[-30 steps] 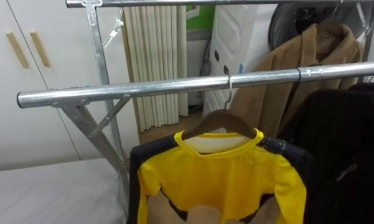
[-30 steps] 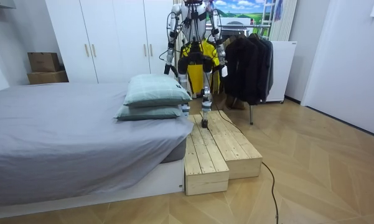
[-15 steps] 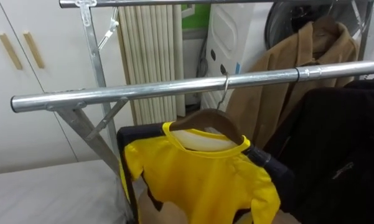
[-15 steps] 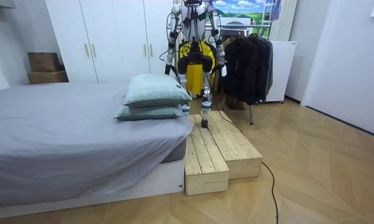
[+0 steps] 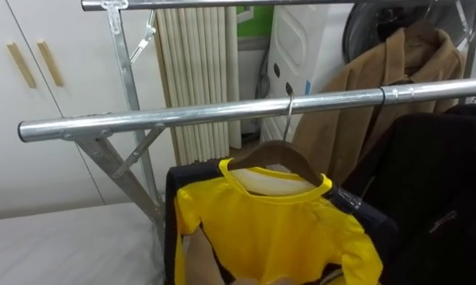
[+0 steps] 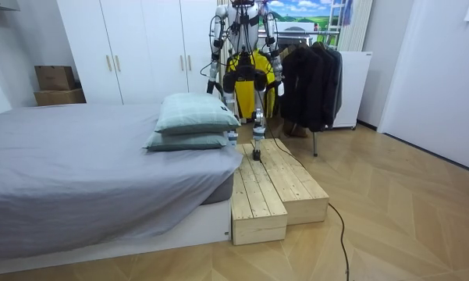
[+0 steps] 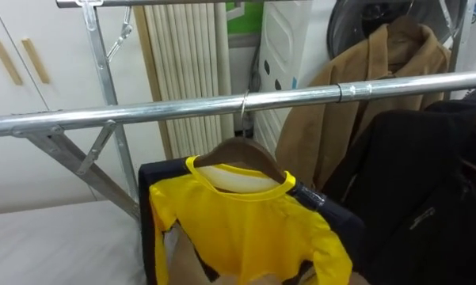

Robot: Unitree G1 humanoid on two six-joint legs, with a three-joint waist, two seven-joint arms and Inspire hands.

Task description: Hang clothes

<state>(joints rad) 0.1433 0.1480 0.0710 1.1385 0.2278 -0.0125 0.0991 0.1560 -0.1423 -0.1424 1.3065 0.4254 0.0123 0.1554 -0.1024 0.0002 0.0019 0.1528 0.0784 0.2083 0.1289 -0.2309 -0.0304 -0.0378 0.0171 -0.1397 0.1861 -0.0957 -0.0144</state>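
A yellow shirt with dark fabric at its shoulders hangs on a wooden hanger. The hanger's hook sits over the front metal rail of the clothes rack, near its middle. The same shirt shows below the rail in the right eye view. In the room view I stand on a wooden platform facing the rack, the yellow shirt level with my trunk. My left hand and right hand are small there, at the shirt's sides.
Dark coats hang on the rail right of the shirt, a tan coat behind them. A slanted rack strut stands at the left. A bed with pillows lies beside the platform; white wardrobes stand behind.
The shirt swung a little left on its hook and has come back right. The view shifted slightly with it. My stance in the room view is unchanged.
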